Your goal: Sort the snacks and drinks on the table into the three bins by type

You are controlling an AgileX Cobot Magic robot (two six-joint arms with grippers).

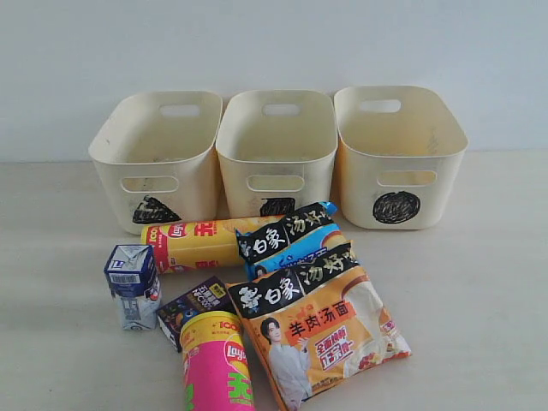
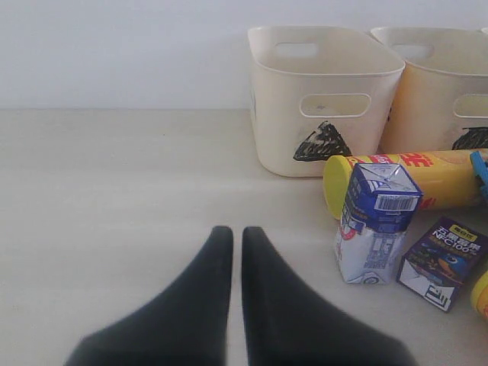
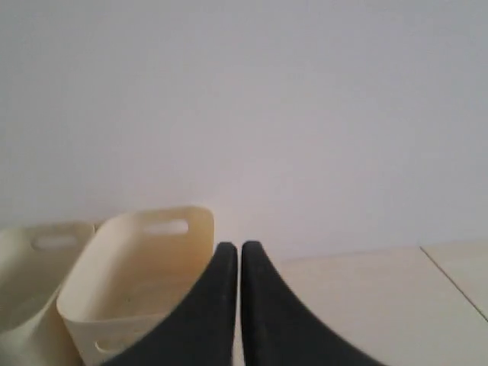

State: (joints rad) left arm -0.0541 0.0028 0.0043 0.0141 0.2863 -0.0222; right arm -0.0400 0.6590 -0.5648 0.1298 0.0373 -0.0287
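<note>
Three cream bins stand in a row at the back: triangle bin (image 1: 157,158), square bin (image 1: 276,150), circle bin (image 1: 396,154), all empty. In front lie a yellow-orange chip tube (image 1: 199,242), a pink chip tube (image 1: 217,364), a blue noodle packet (image 1: 291,238) and an orange noodle packet (image 1: 321,330). A blue-and-white carton (image 1: 133,285) stands upright beside a dark purple box (image 1: 195,308). My left gripper (image 2: 237,232) is shut and empty, well above the table (image 2: 114,198), short of the carton (image 2: 376,221). My right gripper (image 3: 236,248) is shut and empty, high over the table. Neither arm shows in the exterior view.
A plain pale wall (image 1: 274,43) rises behind the bins. Bare table (image 1: 479,282) lies to the right of the orange packet and to the left of the carton. A table seam or edge (image 3: 450,278) shows in the right wrist view.
</note>
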